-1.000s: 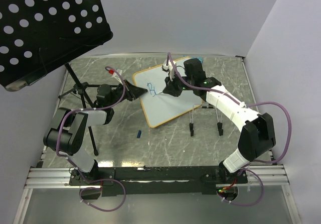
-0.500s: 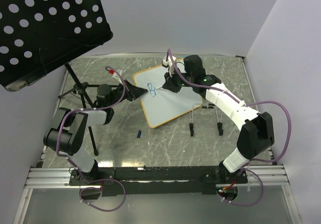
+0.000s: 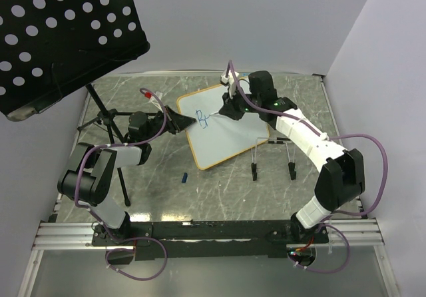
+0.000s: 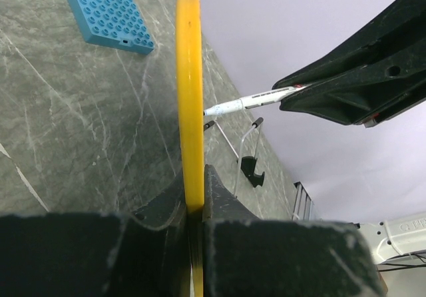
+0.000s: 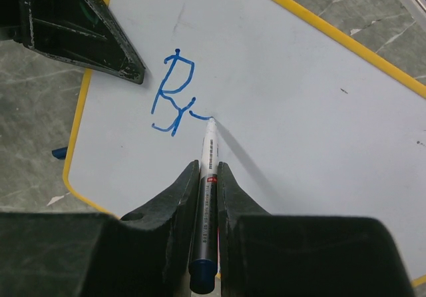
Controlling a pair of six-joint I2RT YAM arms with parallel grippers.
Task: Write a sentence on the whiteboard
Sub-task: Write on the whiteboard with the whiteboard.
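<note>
Longer sentence [image 5: 173,96], marker [image 5: 208,157] farther right.

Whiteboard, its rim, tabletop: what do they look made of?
Whiteboard: glossy white coated face, maybe melamine or painted steel; soft sheen shows. Rim: smooth yellow-orange, evenly coloured, probably plastic. Tabletop: grey with pale veins, marble look; real stone or printed laminate, cannot tell.

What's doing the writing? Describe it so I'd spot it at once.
Find the whiteboard, the big yellow-rimmed white panel. The right gripper reaches over it, and the marker sits pinched in its black fingers: a slim white pen with a blue end, tip touching the blue scribble.
</note>
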